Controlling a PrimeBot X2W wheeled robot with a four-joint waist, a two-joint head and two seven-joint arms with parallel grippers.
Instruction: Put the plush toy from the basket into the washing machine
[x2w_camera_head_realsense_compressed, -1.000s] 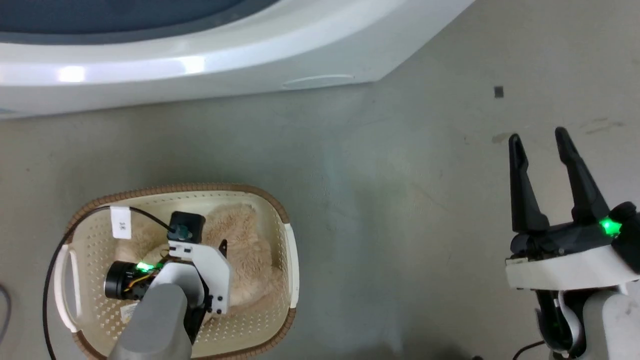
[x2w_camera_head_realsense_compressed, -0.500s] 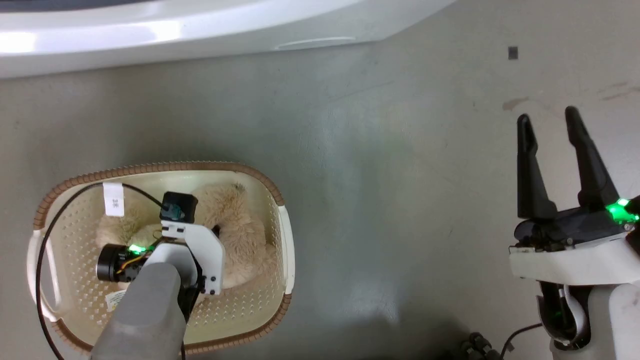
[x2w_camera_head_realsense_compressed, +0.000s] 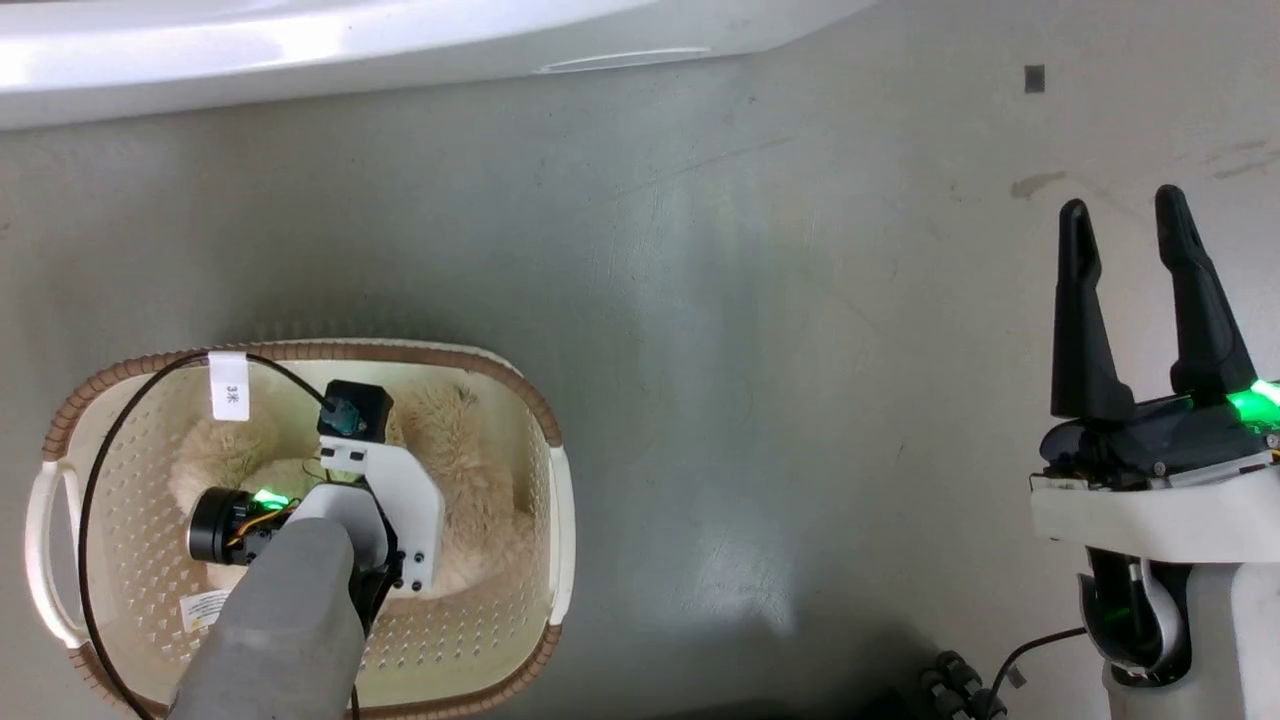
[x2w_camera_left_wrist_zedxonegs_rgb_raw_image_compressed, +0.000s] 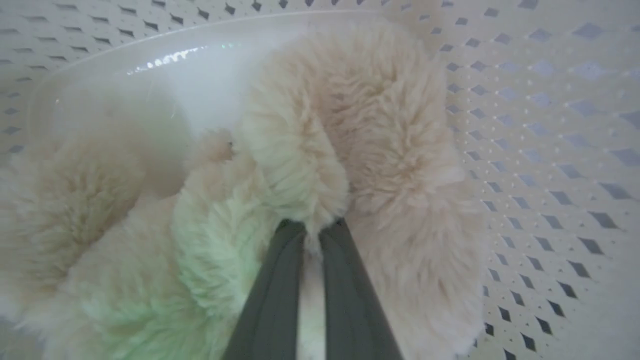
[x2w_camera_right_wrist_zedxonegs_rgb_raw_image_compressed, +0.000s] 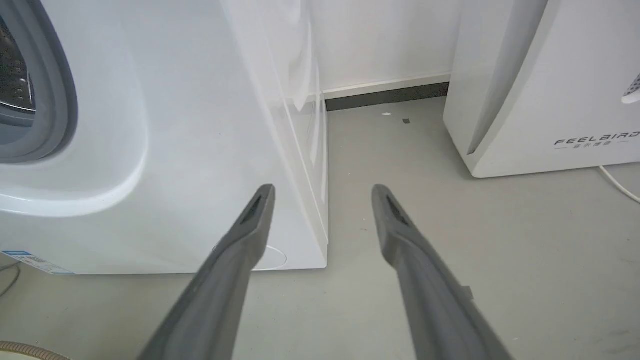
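Note:
The cream-white basket (x2w_camera_head_realsense_compressed: 505, 640) with a brown rim stands on the floor at the lower left of the head view. The fluffy beige plush toy (x2w_camera_head_realsense_compressed: 470, 470) lies curled inside it. My left arm's wrist (x2w_camera_head_realsense_compressed: 390, 510) reaches down into the basket and hides the fingers there. In the left wrist view my left gripper (x2w_camera_left_wrist_zedxonegs_rgb_raw_image_compressed: 312, 227) is shut on a fold of the plush toy (x2w_camera_left_wrist_zedxonegs_rgb_raw_image_compressed: 380, 150). My right gripper (x2w_camera_head_realsense_compressed: 1122, 205) hangs open and empty over the floor at the right. The washing machine (x2w_camera_head_realsense_compressed: 300, 50) runs along the top edge; its grey seal (x2w_camera_right_wrist_zedxonegs_rgb_raw_image_compressed: 55, 100) shows at the left of the right wrist view.
A white slanted appliance lettered FEELBIRD (x2w_camera_right_wrist_zedxonegs_rgb_raw_image_compressed: 550, 75) stands right of the washing machine (x2w_camera_right_wrist_zedxonegs_rgb_raw_image_compressed: 175, 125), with bare grey floor (x2w_camera_right_wrist_zedxonegs_rgb_raw_image_compressed: 380, 165) between them. A black cable (x2w_camera_head_realsense_compressed: 95, 480) with a white tag (x2w_camera_head_realsense_compressed: 228, 385) loops over the basket. Dark cables (x2w_camera_head_realsense_compressed: 960, 685) lie near my base.
The head camera has shifted: the washer slid up and the basket down and left in the picture. My left arm stays in the basket on the toy. The right gripper remains open.

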